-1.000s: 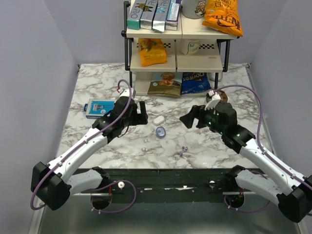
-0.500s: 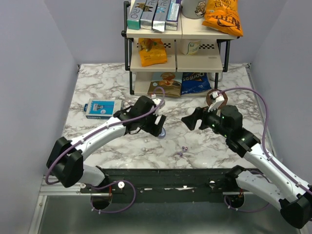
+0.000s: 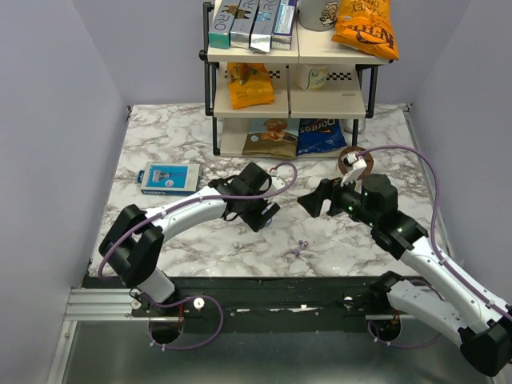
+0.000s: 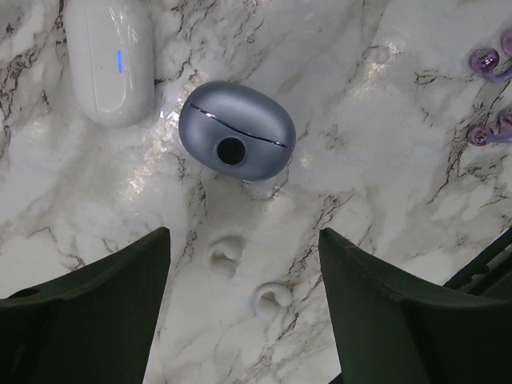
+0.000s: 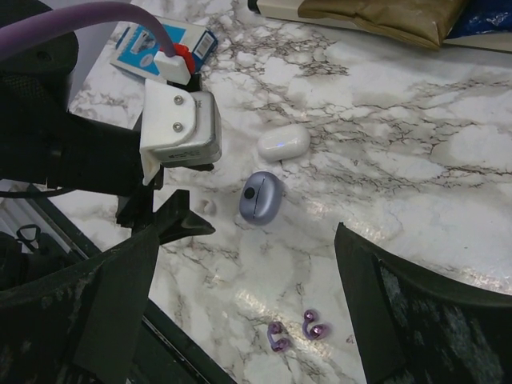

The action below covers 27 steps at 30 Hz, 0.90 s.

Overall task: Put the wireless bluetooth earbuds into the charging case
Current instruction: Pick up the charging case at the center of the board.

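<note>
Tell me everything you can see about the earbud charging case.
The charging case is a rounded lavender-blue shell, glossy like plastic, with a thin lid seam and a dark round dimple. It lies shut on the marble table, just clear of a white oval object. The open left gripper hovers above, not touching it.

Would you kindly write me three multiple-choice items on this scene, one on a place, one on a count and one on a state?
1. The wireless bluetooth earbuds lie: A on the table, apart from the charging case; B inside it; C in a gripper.
2. Purple earbuds in view: A one; B four; C two.
3. The left gripper is: A shut on the case; B open above the case; C shut on an earbud.

Answers: A, the right wrist view shows them on bare marble away from the case; C, two purple buds lie side by side; B, its jaws stand apart with the case below.
</note>
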Tool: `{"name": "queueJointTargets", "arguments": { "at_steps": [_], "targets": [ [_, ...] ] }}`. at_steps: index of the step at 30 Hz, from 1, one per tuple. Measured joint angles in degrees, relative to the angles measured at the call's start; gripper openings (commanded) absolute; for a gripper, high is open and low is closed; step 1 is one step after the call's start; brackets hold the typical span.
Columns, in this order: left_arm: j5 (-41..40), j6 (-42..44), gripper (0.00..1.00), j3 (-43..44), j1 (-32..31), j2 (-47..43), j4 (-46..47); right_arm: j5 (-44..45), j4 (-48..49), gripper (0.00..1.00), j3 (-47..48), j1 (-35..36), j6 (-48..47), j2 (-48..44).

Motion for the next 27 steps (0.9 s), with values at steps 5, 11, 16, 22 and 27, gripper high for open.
{"name": "queueJointTargets", "arguments": {
  "at_steps": [5,11,16,22,27],
  "targets": [
    [0.04,3.72,0.79,2.69,-0.07,2.03,1.14,-0.81,-0.94,1.0,0.02,0.0,0.02,-0.44],
    [0.33,8.22,0.79,5.84,-1.11,7.52,2.12,-1.46,-4.09,1.0,0.02,0.0,0.07,-4.02],
    [0.92,11.52,0.79,6.27,-1.49,9.46,1.55,-1.42,-6.23,1.0,0.11,0.0,0.02,-7.65],
    [1.03,14.34,0.78,8.44,-1.49,11.5,0.44,-1.42,-7.8,1.0,0.48,0.0,-0.02,-7.85],
    [1.36,15.74,0.78,9.05,-1.46,12.85,0.31,-1.38,-9.09,1.0,0.48,0.0,-0.02,-7.87]
  ]
}}
